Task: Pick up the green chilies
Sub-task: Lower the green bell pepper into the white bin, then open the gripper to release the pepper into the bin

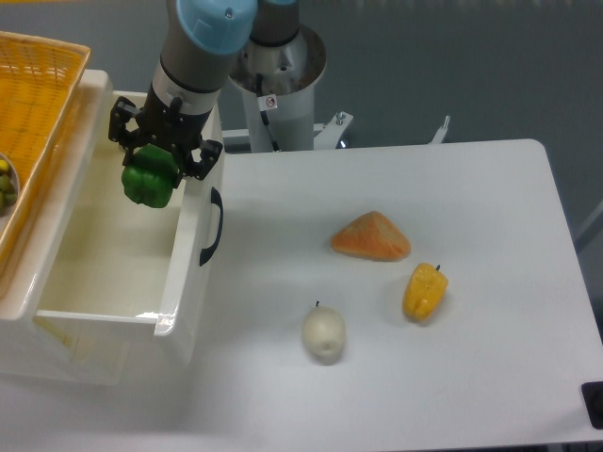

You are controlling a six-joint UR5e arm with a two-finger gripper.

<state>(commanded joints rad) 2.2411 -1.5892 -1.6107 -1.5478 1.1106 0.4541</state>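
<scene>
Jaws clenched on green chilies (149, 179), hanging blocky end down over white bin (179, 282).

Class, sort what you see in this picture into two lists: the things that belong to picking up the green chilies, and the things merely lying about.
Belongs to the job:
- green chilies, held above the white bin
- gripper, shut on them
- white bin, under the chilies

Just lying about:
- yellow pepper
- orange wedge-shaped piece
- pale round fruit
- wicker basket
- small olive-green fruits at the left edge
</scene>
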